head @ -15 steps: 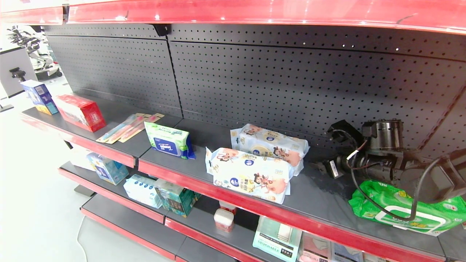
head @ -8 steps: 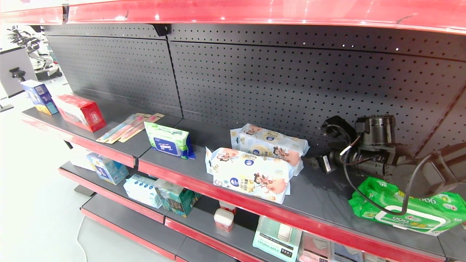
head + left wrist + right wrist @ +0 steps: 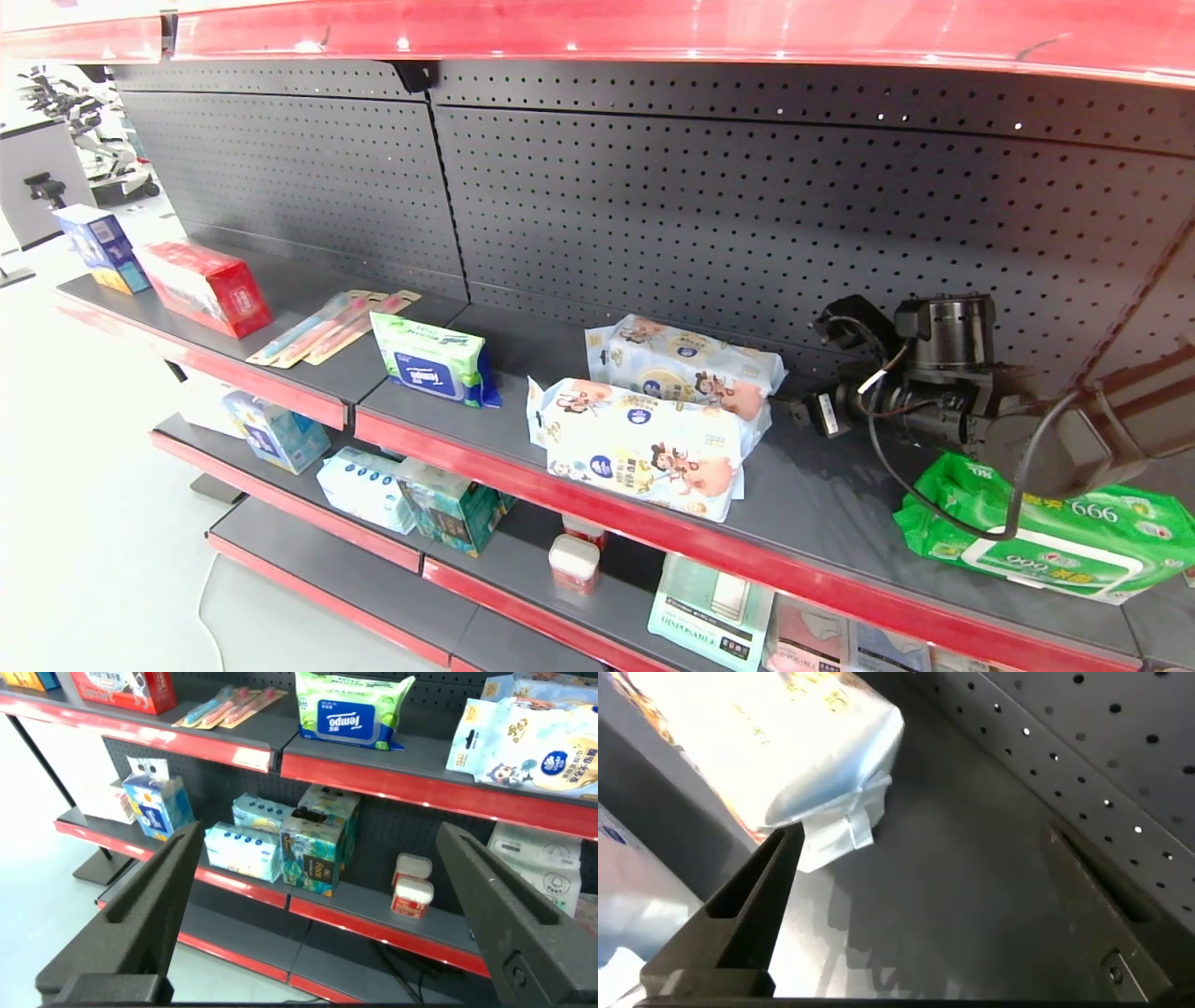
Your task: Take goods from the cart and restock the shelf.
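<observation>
Two cartoon-printed wipe packs lie mid-shelf, the rear pack [image 3: 681, 364] behind the front pack [image 3: 644, 443]. My right gripper [image 3: 810, 411] lies low over the shelf board [image 3: 822, 495], right at the rear pack's right end. In the right wrist view that gripper [image 3: 924, 905] is open with bare shelf between its fingers [image 3: 757, 905], and the rear pack's crimped end [image 3: 831, 831] is beside one finger. A green wipes pack [image 3: 1055, 532] lies under my right arm. My left gripper [image 3: 327, 905] hangs open and holds nothing, facing the lower shelves.
Further left on the shelf sit a green-blue wipes pack [image 3: 431, 359], toothbrush cards [image 3: 327, 327], a red box [image 3: 205, 285] and a blue box [image 3: 98, 243]. The pegboard wall [image 3: 747, 215] backs the shelf. Tissue boxes [image 3: 318, 845] and small jars [image 3: 411, 882] fill the lower shelf.
My right arm has slid left along the shelf to the rear cartoon pack. That pack has shifted slightly left. The green pack now shows more.
</observation>
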Tool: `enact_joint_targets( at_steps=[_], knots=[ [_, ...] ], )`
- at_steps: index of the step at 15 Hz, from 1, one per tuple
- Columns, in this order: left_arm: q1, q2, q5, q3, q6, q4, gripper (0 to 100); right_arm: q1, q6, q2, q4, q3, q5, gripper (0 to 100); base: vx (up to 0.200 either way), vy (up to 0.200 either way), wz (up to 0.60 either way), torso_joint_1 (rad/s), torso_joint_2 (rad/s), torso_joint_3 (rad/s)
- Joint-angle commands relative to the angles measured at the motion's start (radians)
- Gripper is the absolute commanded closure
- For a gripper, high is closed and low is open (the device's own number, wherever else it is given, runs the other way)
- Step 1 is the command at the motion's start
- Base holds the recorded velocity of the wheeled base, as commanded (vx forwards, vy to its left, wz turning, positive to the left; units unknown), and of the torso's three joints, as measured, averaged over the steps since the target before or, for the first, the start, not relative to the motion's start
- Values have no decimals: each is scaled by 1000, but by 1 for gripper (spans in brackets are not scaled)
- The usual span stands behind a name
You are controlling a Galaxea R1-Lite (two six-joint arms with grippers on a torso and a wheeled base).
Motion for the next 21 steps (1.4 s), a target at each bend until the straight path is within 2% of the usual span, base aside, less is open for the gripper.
enact_joint_targets(
  at_steps=[1, 3, 5, 9, 12, 16, 20, 21],
  knots=[
    [0, 1, 0, 0, 0, 0, 0, -17, -2, -17, 0, 3, -1, 0, 0, 0, 0, 0, 0, 0],
    [0, 1, 0, 0, 0, 0, 0, -25, -7, -47, 2, 24, -3, 0, 0, 0, 0, 0, 0, 0],
    [0, 1, 0, 0, 0, 0, 0, -23, -8, -121, 2, 101, 6, 0, 0, 0, 0, 0, 0, 0],
    [0, 1, 0, 0, 0, 0, 0, -29, 1, -239, 2, 141, 3, 0, 0, 0, 0, 0, 0, 0],
    [0, 1, 0, 0, 0, 0, 0, -32, 2, -343, 2, 234, 2, 0, 0, 0, 0, 0, 0, 0],
    [0, 1, 0, 0, 0, 0, 0, -45, 22, -431, 2, 280, -1, 0, 0, 0, 0, 0, 0, 0],
    [0, 1, 0, 0, 0, 0, 0, -49, 22, -649, 3, 461, 5, 0, 0, 0, 0, 0, 0, 0],
    [0, 1, 0, 0, 0, 0, 0, -63, 24, -685, 5, 472, 5, 0, 0, 0, 0, 0, 0, 0]
  ],
)
